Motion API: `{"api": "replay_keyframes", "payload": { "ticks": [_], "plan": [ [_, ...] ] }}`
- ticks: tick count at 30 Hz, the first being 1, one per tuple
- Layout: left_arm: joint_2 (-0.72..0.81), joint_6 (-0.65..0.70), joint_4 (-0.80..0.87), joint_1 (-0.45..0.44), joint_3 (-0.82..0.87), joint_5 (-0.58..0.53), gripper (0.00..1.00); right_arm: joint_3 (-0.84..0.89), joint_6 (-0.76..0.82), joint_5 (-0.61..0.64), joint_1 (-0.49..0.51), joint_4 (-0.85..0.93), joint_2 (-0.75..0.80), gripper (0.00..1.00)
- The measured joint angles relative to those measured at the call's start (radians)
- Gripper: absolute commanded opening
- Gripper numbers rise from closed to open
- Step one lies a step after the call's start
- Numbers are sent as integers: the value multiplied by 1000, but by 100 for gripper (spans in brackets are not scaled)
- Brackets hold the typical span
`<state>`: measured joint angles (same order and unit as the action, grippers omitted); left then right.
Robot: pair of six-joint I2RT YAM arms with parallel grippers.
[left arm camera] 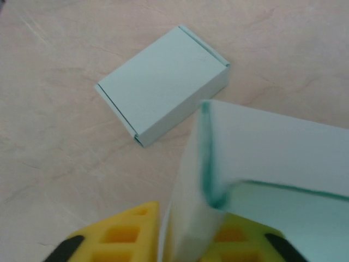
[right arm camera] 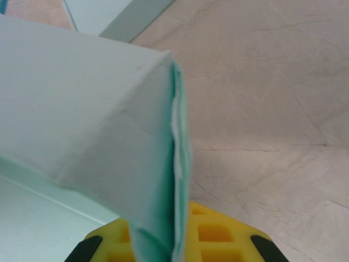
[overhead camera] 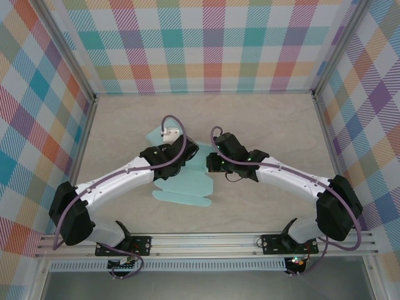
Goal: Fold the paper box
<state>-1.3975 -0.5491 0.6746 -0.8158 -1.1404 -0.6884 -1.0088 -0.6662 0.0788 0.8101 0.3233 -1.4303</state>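
- Above desk [overhead camera: 281, 125] centre, the paper box [overhead camera: 187, 187] is held up half folded.
- The right gripper [right arm camera: 174, 240] clamps its right wall, likely to stand it up.
- The left gripper [left arm camera: 185, 240] straddles its left wall; grip unclear.

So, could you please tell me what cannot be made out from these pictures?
Left wrist view: the paper box flap near the lens is blurred. The bottom edge cuts off the left claw, so its grip is unclear.
Right wrist view: the raised wall hides part of the table, and the right claw is cropped below.
Top view: the left arm and right arm cover the box's middle and both claws.
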Motion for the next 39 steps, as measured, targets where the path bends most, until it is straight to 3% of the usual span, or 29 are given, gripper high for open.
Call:
{"api": "replay_keyframes", "payload": {
  "ticks": [8, 17, 20, 27, 39],
  "plan": [
    [70, -56, 2, 16, 34, 163, 43, -36, 1, 18, -14, 102, -15, 0],
    [197, -90, 3, 12, 57, 264, 88, -50, 53, 28, -75, 274, -52, 0],
    [273, -103, 0, 11, 57, 278, 98, -68, 87, 31, -95, 353, -106, 0],
    [383, -114, 4, 11, 93, 208, 100, -164, 187, 32, -98, 506, -274, 0],
    [388, -91, 8, 11, 108, 83, 100, -473, 284, 101, -97, 724, -554, 3]
  ]
}}
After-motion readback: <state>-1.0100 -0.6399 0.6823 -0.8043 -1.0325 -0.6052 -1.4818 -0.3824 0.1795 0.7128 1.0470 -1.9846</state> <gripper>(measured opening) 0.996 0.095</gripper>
